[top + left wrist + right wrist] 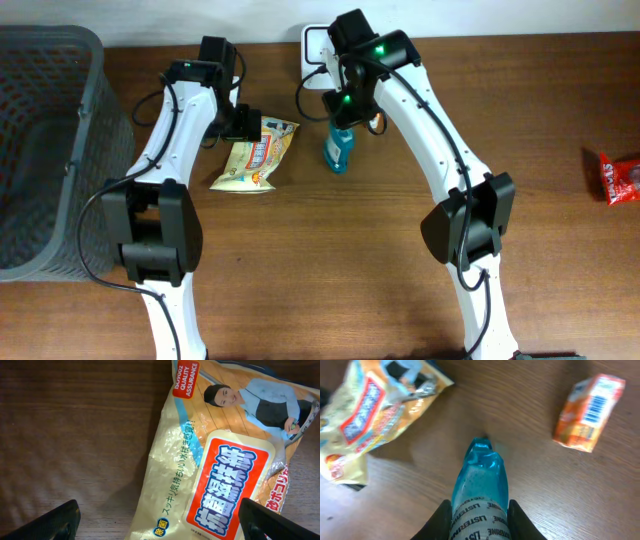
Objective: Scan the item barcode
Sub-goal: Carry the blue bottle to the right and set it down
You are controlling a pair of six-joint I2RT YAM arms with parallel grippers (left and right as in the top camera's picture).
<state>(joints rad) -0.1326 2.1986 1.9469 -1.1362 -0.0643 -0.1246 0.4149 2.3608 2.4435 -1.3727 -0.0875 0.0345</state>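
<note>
Two claws, two jobs. Right gripper (480, 521) is clamped on the blue mouthwash bottle (480, 472), one finger on each side of the cap. Gripping there keeps the bottle roughly upright, with its far end down at the table (530, 485); I can't tell if it touches the wood. My read is that this is the item being scanned. No barcode on it shows in any view, so it likely needs turning before a reader can see the code. Left gripper (160, 521) has its jaws fully apart and holds nothing. It hovers low over the yellow pack of wet cleaning wipes, which lies flat, print side up, just left of the bottle. That looks like a pre-grasp for another item, or the arm simply parked out of the way. An orange box (590, 412) lies near the bottle on the right, barcode panel up, with nothing touching it. A white device (313, 42) sits at the far table edge behind the right arm. It may be the scanner, but I can't confirm that. Grey basket (50, 150) is at far left, a red packet (620, 178) at far right, both well apart from the action.
</note>
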